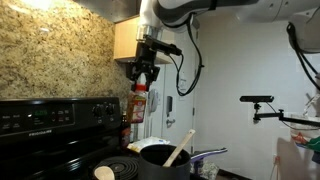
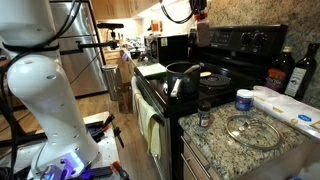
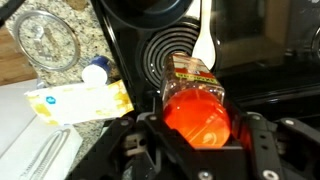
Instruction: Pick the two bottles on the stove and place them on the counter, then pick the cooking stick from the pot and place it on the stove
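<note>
My gripper [image 1: 147, 72] is shut on the red-capped bottle [image 1: 140, 88] and holds it high above the black stove [image 1: 60, 120]. In the wrist view the bottle's red cap [image 3: 200, 112] fills the space between the jaws [image 3: 200, 135]. It also shows at the top edge of an exterior view [image 2: 198, 10]. A wooden spoon's round tan head [image 1: 103, 173] shows low down, by a coil burner. A small bottle [image 2: 205, 115] stands at the counter edge beside the stove. The wooden cooking stick [image 1: 180, 147] [image 3: 203, 35] leans in the dark pot [image 1: 158, 154] [image 2: 185, 72].
On the granite counter [image 2: 215, 150] lie a glass lid [image 2: 245, 130] [image 3: 45, 35], a white-capped tub [image 2: 244, 100] [image 3: 95, 72] and a yellow-white packet [image 3: 75, 100]. Two dark bottles [image 2: 283, 70] stand at the wall. The pot's handle [image 2: 180, 88] sticks out toward the stove front.
</note>
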